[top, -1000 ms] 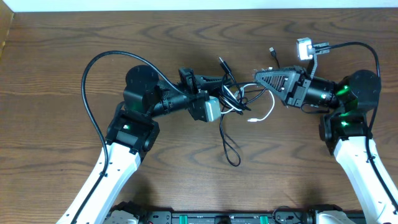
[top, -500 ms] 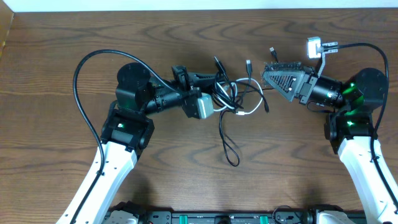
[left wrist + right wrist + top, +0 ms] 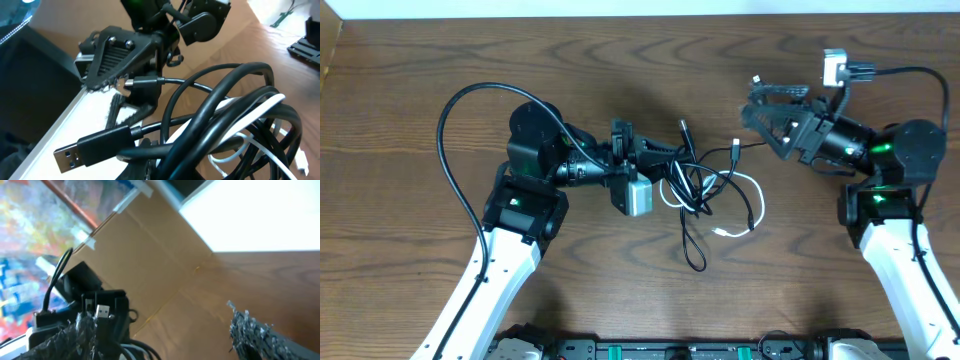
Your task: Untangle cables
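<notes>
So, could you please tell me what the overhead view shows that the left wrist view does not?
Only overhead: the left arm itself, and a black cable loop trailing from the tangle across the wood. Only left wrist: a close look at a black cable's metal USB plug. Both: the tangled cables, the white cable among them, and the open right gripper.

Dark wood-grain table (image 3: 410, 150) with tangled black and white cables (image 3: 692, 188) near its middle.
</notes>
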Tool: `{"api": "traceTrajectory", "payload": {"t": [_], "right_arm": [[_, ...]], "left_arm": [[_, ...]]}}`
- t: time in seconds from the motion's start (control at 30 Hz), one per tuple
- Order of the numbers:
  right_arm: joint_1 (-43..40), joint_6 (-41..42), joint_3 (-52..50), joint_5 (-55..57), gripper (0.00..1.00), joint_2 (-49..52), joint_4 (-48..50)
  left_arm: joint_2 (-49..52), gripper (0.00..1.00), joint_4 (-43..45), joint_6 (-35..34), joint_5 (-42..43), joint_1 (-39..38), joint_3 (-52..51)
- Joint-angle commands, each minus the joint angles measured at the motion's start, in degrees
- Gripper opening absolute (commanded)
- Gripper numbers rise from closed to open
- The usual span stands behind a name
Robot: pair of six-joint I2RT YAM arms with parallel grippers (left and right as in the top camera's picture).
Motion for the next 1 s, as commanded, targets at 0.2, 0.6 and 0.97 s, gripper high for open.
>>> {"api": "traceTrajectory", "payload": {"t": [0.2,0.6,0.97], "right_arm": [[8.04,0.11,0.28,2.32,0.89,0.02,-0.26],[13.0,-1.57,0.28,3.63,0.9,3.13,-4.48],[14.6,-1.57,0.28,4.04,0.76,5.57,-3.89]], "left_arm": [[2.62,0.07,0.11,0.11,2.47,-0.15,0.96],[3.15,0.08,-0.2,0.09,2.45,-0.52,0.94],[3.76,0.08,-1.46,0.09,1.53,-1.09,0.94]]}}
